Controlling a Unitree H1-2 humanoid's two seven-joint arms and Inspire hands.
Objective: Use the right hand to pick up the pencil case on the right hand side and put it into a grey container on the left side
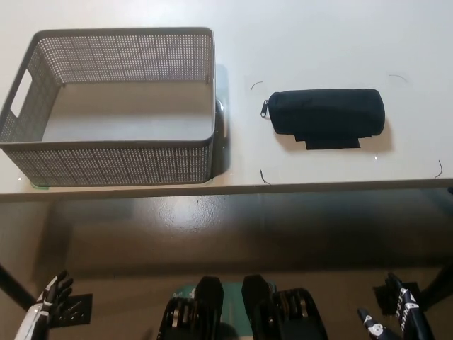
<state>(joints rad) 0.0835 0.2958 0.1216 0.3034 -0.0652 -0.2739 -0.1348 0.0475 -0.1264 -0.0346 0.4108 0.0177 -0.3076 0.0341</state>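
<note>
Right now I see the pale worktop (318,35) filling the upper half of my head view. On its left stands the grey container (113,164), a perforated basket with a handle slot in its left wall, nothing inside it. To its right, apart from it, lies the black pencil case (327,113) on its side, zipper pull pointing toward the container. Both hands hang low, below the worktop's front edge and well away from the case. My white left hand (47,303) sits at the lower left, fingers apart, holding nothing. My black right hand (396,315) sits at the lower right, fingers likewise spread and empty.
</note>
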